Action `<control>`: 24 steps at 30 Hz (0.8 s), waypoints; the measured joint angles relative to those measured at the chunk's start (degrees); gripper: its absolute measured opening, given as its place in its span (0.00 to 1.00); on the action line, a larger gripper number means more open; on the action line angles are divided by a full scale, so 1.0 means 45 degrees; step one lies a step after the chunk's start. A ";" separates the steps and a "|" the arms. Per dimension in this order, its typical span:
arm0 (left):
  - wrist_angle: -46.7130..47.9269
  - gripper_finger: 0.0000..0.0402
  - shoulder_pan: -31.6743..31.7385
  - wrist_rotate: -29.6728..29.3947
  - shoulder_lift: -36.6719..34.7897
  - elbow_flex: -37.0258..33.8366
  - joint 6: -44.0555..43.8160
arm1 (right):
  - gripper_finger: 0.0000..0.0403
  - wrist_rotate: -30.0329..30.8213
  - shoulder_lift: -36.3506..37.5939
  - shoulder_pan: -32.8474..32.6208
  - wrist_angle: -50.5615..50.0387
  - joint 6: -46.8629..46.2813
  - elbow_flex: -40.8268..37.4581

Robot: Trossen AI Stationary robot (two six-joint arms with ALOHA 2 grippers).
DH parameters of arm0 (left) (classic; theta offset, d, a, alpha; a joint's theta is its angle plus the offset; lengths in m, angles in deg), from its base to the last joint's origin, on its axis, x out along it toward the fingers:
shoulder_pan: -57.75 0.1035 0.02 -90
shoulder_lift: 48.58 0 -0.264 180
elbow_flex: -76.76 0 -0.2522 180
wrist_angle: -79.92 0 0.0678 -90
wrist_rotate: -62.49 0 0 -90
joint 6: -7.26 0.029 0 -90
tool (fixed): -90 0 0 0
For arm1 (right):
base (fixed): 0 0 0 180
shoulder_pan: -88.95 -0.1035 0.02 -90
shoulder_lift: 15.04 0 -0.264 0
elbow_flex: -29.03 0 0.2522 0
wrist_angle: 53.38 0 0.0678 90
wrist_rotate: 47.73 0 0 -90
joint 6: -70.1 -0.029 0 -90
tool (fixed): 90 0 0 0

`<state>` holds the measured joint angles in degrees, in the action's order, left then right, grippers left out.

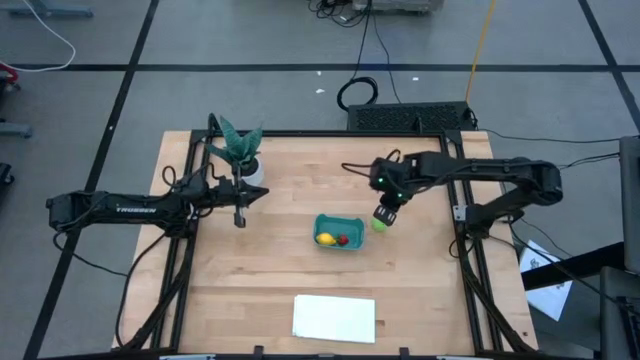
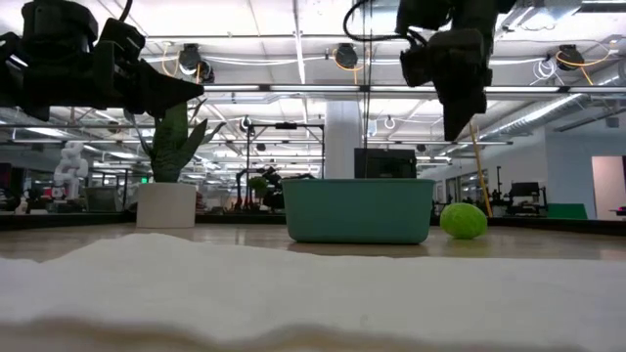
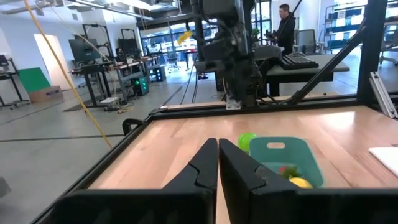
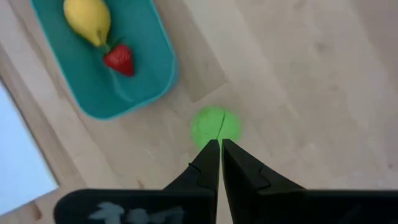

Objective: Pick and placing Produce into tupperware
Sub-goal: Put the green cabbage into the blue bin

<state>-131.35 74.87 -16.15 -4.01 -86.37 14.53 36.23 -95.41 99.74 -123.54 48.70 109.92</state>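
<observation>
Round bright green ball point(image 4: 214, 126) on bare wood beside teal plastic tub point(image 1: 339, 231) holding yellow lemon point(image 4: 89, 19), red strawberry point(image 4: 119, 58) | right gripper point(image 4: 220, 144) poised above ball, jaws together | left gripper point(image 3: 218, 145) near potted plant point(image 1: 240, 152), jaws together.

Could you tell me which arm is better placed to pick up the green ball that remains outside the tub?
The right: its gripper hangs closed directly over the green ball beside the teal tub. The left gripper waits near the potted plant.
</observation>
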 joint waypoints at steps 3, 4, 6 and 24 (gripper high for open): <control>0.0000 0.06 0.0000 0.0000 0.0000 0.0000 0.0005 | 0.03 -0.0013 -0.0423 0.0000 -0.0057 0.0005 0.0000; 0.0000 0.06 0.0000 0.0000 0.0000 0.0000 0.0005 | 0.03 -0.0011 -0.0528 0.0000 -0.0101 -0.0021 0.0000; 0.0020 0.06 0.0000 0.0000 0.0000 0.0000 0.0005 | 0.03 -0.0009 -0.0680 0.0000 -0.0099 -0.0060 0.0000; 0.0103 0.06 0.0000 0.0005 0.0000 0.0000 -0.0084 | 0.05 0.0624 -0.0719 -0.0031 0.0038 -0.1819 0.0000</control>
<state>-130.89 74.87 -16.13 -4.01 -86.37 14.15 39.04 -98.65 99.59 -123.37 40.51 109.92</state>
